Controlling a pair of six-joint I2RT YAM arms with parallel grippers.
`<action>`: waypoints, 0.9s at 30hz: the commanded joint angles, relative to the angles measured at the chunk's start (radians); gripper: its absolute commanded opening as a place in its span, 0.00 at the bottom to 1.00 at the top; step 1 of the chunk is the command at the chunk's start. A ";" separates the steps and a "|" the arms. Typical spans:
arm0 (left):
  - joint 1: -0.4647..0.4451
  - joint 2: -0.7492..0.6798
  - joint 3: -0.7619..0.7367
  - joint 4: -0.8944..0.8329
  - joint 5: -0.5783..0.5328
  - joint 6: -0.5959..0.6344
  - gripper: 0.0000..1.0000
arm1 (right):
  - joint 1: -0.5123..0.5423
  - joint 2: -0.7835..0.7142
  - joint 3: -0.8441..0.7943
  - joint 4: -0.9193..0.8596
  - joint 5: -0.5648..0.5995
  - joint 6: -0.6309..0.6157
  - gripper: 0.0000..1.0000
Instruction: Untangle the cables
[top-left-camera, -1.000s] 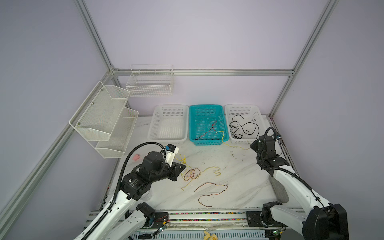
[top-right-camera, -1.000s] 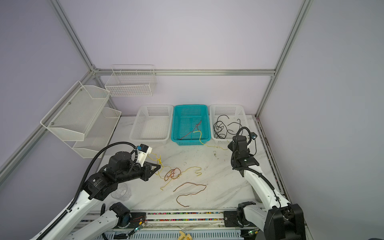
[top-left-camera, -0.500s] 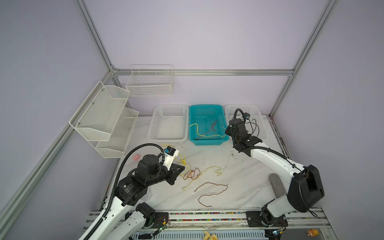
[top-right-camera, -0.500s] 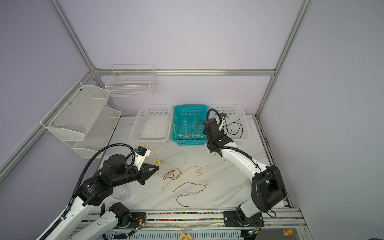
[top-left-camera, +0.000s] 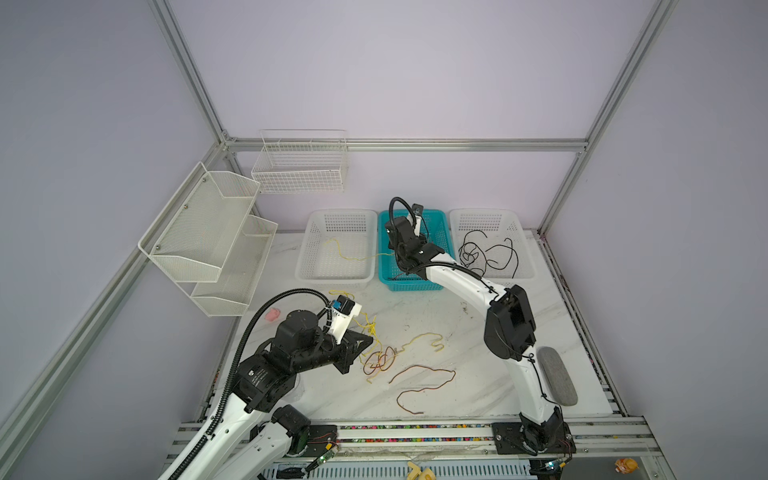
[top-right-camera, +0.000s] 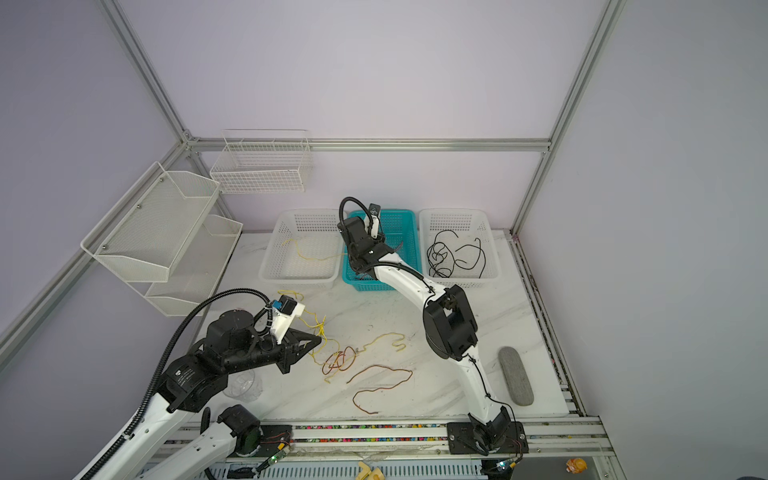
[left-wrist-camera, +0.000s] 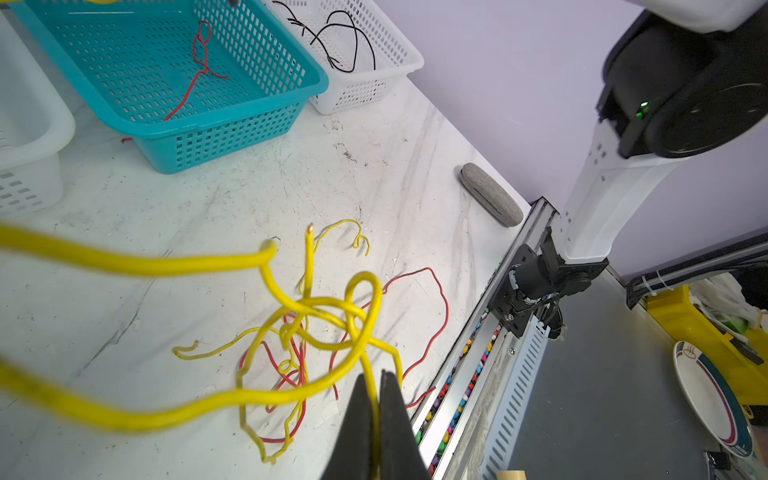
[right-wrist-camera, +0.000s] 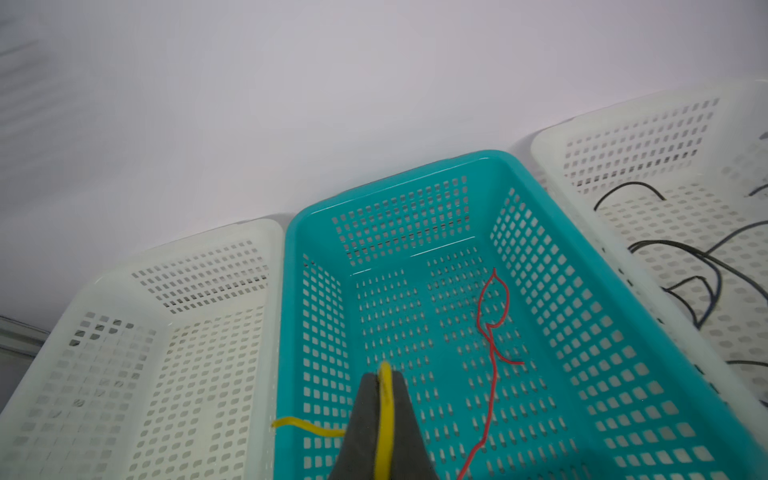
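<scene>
Right pincer (right-wrist-camera: 384, 376) pinches a thin yellow wire (right-wrist-camera: 307, 427) above the teal perforated basket (right-wrist-camera: 415, 172): release only over the white perforated basket (right-wrist-camera: 187, 245) at its nine o'clock. Left pincer (left-wrist-camera: 376, 376) pinches the tangled yellow wire (left-wrist-camera: 365, 277).

Even, soft, diffuse light in every view, fairly bright, no clear source. Walls (top-left-camera: 415, 83) read pale lavender. Both top views are sharp, with only faint soft shadows on the marble table (top-left-camera: 415, 307) and slightly darker corners. Left wrist view: the yellow cable (left-wrist-camera: 124, 262) close to the lens is badly blurred, the table behind it is crisp, and the edges are stretched by the wide lens. Right wrist view: hazy and washed out, with a thin glare streak on the teal basket (right-wrist-camera: 415, 253) and the white baskets (right-wrist-camera: 187, 332) soft toward the edges.
</scene>
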 joint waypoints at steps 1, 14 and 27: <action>0.004 -0.015 -0.037 0.055 0.043 0.020 0.00 | 0.029 0.120 0.193 -0.120 0.006 -0.055 0.00; 0.004 -0.014 -0.040 0.061 0.077 0.021 0.00 | 0.077 0.335 0.435 -0.038 -0.151 -0.176 0.00; 0.004 -0.008 -0.041 0.062 0.070 0.017 0.00 | 0.083 0.272 0.441 0.015 -0.253 -0.307 0.48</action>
